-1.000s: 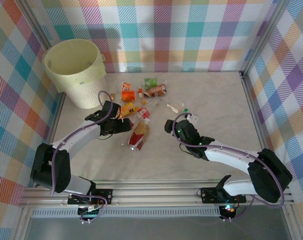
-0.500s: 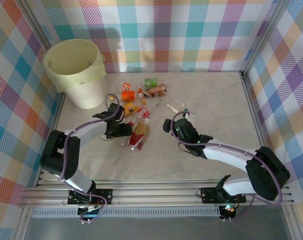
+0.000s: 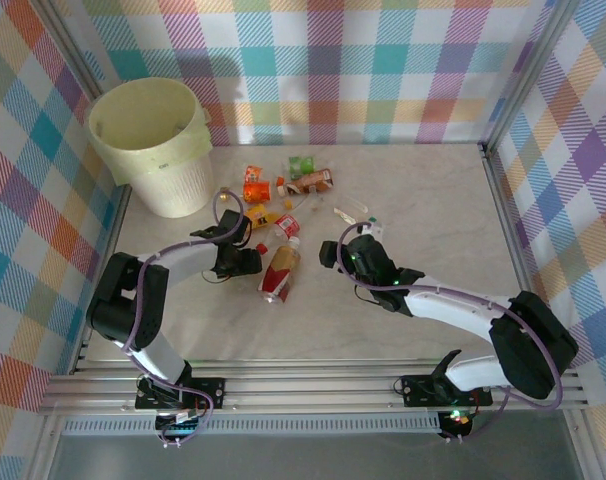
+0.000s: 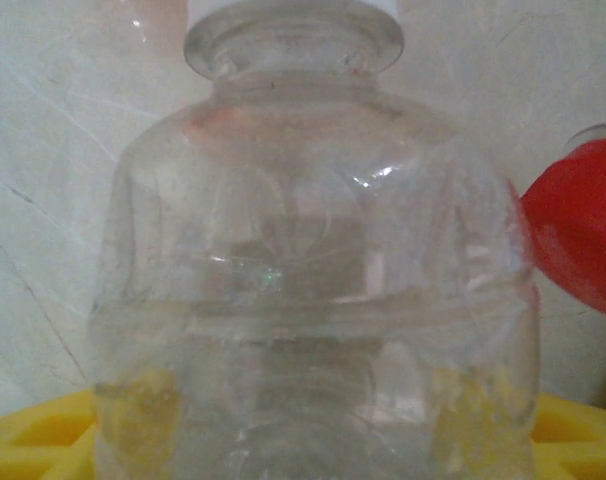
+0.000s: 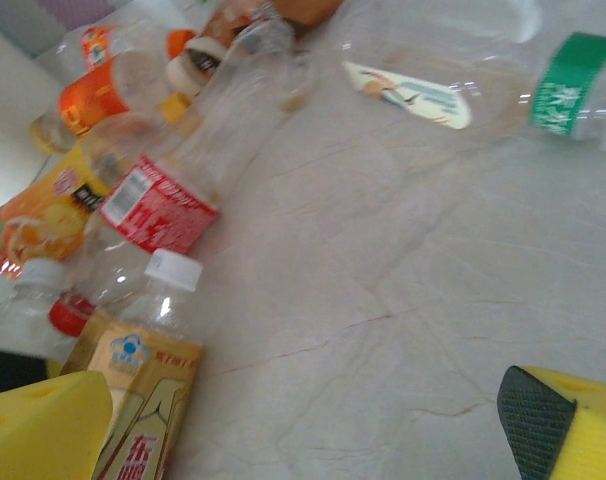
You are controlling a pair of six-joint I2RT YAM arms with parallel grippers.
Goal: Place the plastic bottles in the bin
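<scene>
The bin (image 3: 148, 150) stood at the far left corner of the surface (image 3: 433, 300), close to the nearest of the bottles (image 3: 279, 270) scattered mid-surface. The left end effector (image 3: 253, 262) sat low at the cluster's near-left edge with a clear bottle (image 4: 313, 280) between its yellow pads (image 4: 33, 445). Whether it was clenched on it could not be told. The right end effector (image 5: 303, 440) was released, its fingers spread wide over bare surface just right of the cluster.

The plastic bottles (image 3: 280, 268) lie clustered on the worktop (image 3: 433, 220), mostly crushed (clear, with red, orange or green labels). The bin (image 3: 173, 185), pale yellow and ribbed, stands upright far left.
</scene>
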